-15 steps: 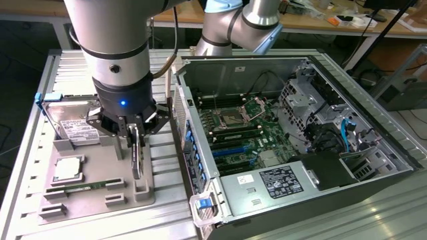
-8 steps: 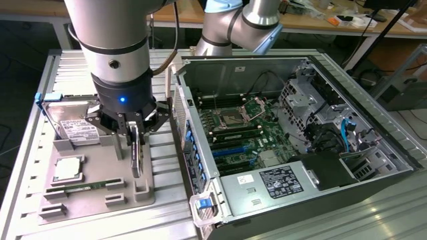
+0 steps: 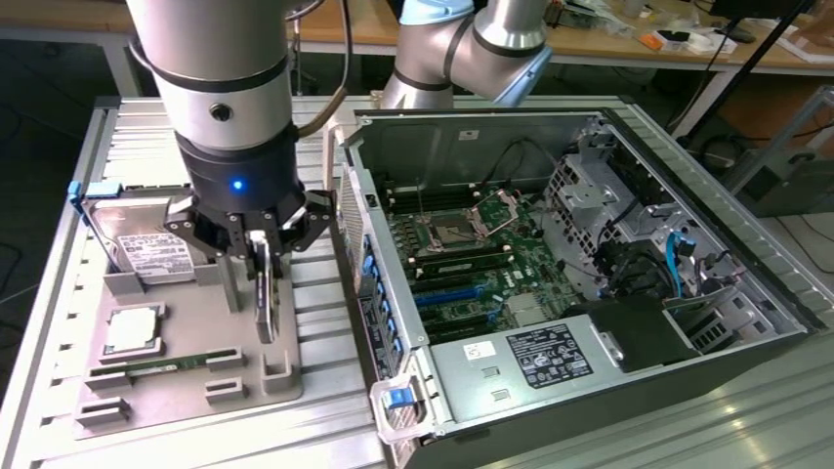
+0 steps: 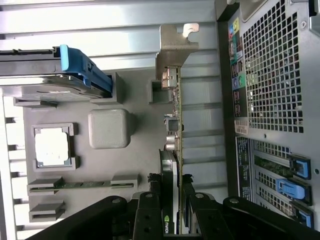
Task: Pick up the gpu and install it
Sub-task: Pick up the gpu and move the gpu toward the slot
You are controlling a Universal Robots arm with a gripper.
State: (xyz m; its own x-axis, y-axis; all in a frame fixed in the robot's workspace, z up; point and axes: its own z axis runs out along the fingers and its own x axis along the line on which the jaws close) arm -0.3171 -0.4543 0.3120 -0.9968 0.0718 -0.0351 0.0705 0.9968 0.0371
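- The hand point(image 3: 261, 278) is down over the grey tray point(image 3: 170, 396) on the counter point(image 3: 332, 430), beside the open computer case point(image 3: 391, 210).
- Its two fingers are pinched on the graphics card point(image 3: 266, 298), one against each face, near one end of the card.
- The card stands on its long edge at the tray's side nearest the case. I cannot tell whether it has left its holder or still rests in it.
- So the grasp looks made, but the install is not: the blue slots point(image 3: 450, 293) on the board point(image 3: 456, 244) inside the case carry no card.
- The card is thin and flat. In the wrist view it is edge-on, with a black fan housing on one face and small metal parts along its green board.
- A pale metal bracket point(image 4: 176, 47) with a bent tab closes the end away from the hand.
- A hard drive point(image 3: 150, 256), a processor chip point(image 3: 131, 330) and a memory stick point(image 3: 163, 366) lie in the tray, apart from the hand.
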